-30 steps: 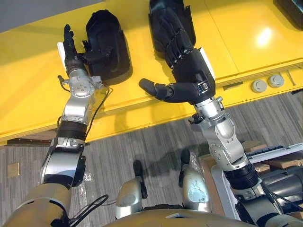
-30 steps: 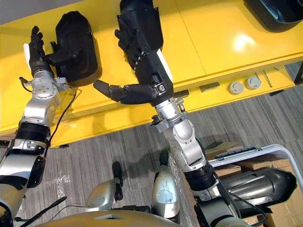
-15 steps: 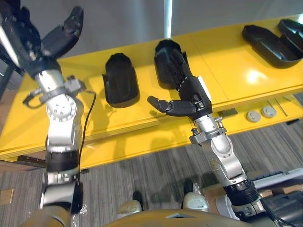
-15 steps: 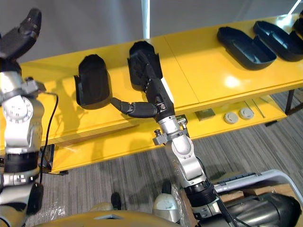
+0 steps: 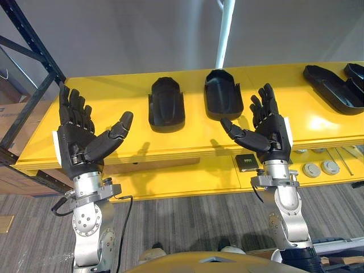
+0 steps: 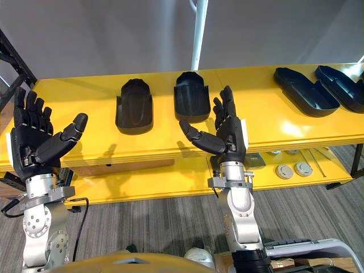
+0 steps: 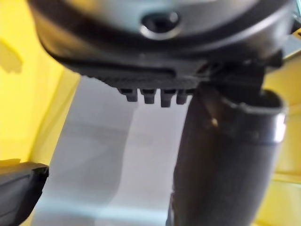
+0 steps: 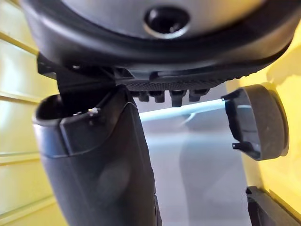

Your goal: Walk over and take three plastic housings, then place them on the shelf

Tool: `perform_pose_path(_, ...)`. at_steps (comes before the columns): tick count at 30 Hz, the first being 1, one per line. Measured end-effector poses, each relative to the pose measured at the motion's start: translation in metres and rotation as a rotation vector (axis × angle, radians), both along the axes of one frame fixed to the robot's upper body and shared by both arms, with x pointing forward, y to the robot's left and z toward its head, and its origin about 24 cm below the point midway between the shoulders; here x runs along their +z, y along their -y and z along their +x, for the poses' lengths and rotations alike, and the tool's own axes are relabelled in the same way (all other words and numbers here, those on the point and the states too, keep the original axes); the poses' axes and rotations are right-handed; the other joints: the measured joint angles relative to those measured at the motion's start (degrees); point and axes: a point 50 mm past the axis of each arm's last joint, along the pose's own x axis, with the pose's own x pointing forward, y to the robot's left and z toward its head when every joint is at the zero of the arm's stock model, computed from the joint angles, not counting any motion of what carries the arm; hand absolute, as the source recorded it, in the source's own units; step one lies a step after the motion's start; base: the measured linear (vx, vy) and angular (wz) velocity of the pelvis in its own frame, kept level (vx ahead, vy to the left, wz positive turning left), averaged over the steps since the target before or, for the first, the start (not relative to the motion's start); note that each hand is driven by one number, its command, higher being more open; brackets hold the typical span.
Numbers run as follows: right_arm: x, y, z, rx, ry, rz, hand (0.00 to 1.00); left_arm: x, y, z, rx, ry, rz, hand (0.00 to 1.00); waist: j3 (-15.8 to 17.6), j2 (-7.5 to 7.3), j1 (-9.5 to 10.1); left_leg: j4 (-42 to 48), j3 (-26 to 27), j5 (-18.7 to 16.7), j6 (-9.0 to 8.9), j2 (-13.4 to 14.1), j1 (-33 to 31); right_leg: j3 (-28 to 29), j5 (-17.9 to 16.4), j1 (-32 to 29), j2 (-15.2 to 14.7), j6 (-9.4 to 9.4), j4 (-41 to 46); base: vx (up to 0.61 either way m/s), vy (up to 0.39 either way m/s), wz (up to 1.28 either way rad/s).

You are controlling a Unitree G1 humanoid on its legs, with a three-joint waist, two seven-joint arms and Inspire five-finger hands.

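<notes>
Right eye view: discs [image 6: 284, 171] apparently under shelf [image 6: 261, 122].

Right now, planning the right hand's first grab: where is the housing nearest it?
In the left eye view the black housing lies on the yellow table beyond the open right hand, slightly to its left, with a second housing beside it further left.

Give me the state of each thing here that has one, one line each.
left hand: open, palm up, holding nothing.
right hand: open, holding nothing.
left short housing: lying on the yellow table, untouched.
right short housing: lying on the table, untouched.
long housings: lying side by side at the table's right end, untouched.
</notes>
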Motion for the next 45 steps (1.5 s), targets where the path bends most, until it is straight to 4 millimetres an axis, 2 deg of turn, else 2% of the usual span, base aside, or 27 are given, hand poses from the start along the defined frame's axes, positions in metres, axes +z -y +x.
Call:
perform_pose_path(6, -0.001, -0.01, -0.001, 0.058, 0.006, 0.016, 1.0, -0.003, 0.014, 0.003, -0.067, -0.006, -0.036, 1.0, 0.46, -0.63, 0.35, 1.97, 0.23, -0.76, 0.09, 0.03, -1.56, 0.45, -0.01, -1.11, -0.17, 0.03, 0.49, -0.01, 0.003, -0.03)
perform_pose_path(12, 0.005, -0.038, 0.001, 0.222, 0.052, 0.039, 1.0, -0.017, 0.034, 0.008, -0.16, -0.062, -0.088, 1.0, 1.67, -1.14, 0.87, 3.16, 0.39, -0.9, 0.22, 0.02, -3.36, 0.7, -0.04, -3.07, -0.46, 0.03, 1.4, -0.01, 0.006, -0.01)
perform_pose_path(19, 0.045, -0.065, 0.022, 0.341, 0.225, 0.012, 1.0, -0.014, 0.044, 0.013, -0.208, -0.046, -0.091, 1.0, 2.42, -1.24, 1.8, 4.19, 0.12, -1.29, 0.13, 0.08, -3.87, 0.23, -0.01, -2.96, -0.9, 0.0, 1.7, 0.01, 0.006, 0.03)
perform_pose_path(22, 0.052, -0.074, 0.025, 0.381, 0.25, 0.005, 1.0, -0.009, 0.046, 0.017, -0.218, -0.026, -0.087, 1.0, 2.85, -1.54, 1.85, 5.39, 0.08, -1.92, 0.26, 0.1, -4.65, 0.19, -0.01, -2.99, -1.0, 0.0, 1.74, 0.0, 0.0, 0.0)
perform_pose_path(27, 0.044, -0.086, 0.04, 0.371, 0.19, -0.043, 1.0, -0.009, 0.049, 0.018, -0.242, -0.028, -0.072, 1.0, 3.14, -1.43, 1.84, 5.95, 0.2, -2.56, 0.27, 0.15, -4.87, 0.25, -0.02, -3.0, -1.16, 0.01, 1.9, 0.0, 0.0, 0.0)
perform_pose_path(31, 0.038, -0.091, 0.056, 0.306, 0.121, -0.06, 1.0, -0.009, 0.048, 0.018, -0.234, -0.031, -0.075, 1.0, 4.22, -0.44, 1.93, 5.96, 0.21, -2.68, 0.15, 0.04, -5.53, 0.15, -0.02, -3.61, -1.2, 0.01, 2.13, -0.01, 0.006, 0.02)
perform_pose_path(35, 0.037, -0.092, 0.059, 0.288, 0.094, -0.095, 1.0, -0.011, 0.048, 0.018, -0.222, -0.041, -0.081, 1.0, 4.69, 0.24, 2.06, 5.8, 0.15, -1.96, 0.34, -0.08, -5.97, -0.16, -0.02, -4.0, -1.16, 0.0, 2.18, 0.02, 0.006, 0.05)
perform_pose_path(41, 0.037, -0.093, 0.066, 0.25, 0.073, -0.136, 1.0, -0.011, 0.048, 0.018, -0.223, -0.042, -0.082, 1.0, 4.72, 0.3, 1.7, 4.15, -0.09, -0.97, 0.2, -0.19, -5.53, -0.58, -0.05, -4.05, -1.29, -0.03, 2.17, 0.0, -0.002, 0.03)
perform_pose_path(45, 0.03, -0.092, 0.07, 0.231, 0.041, -0.145, 1.0, -0.017, 0.047, 0.018, -0.209, -0.068, -0.089, 1.0, 4.75, 0.39, 1.64, 1.79, -0.07, 0.31, 0.2, -0.53, -4.53, -0.73, -0.09, -4.07, -1.27, -0.09, 2.2, -0.01, 0.001, 0.01)
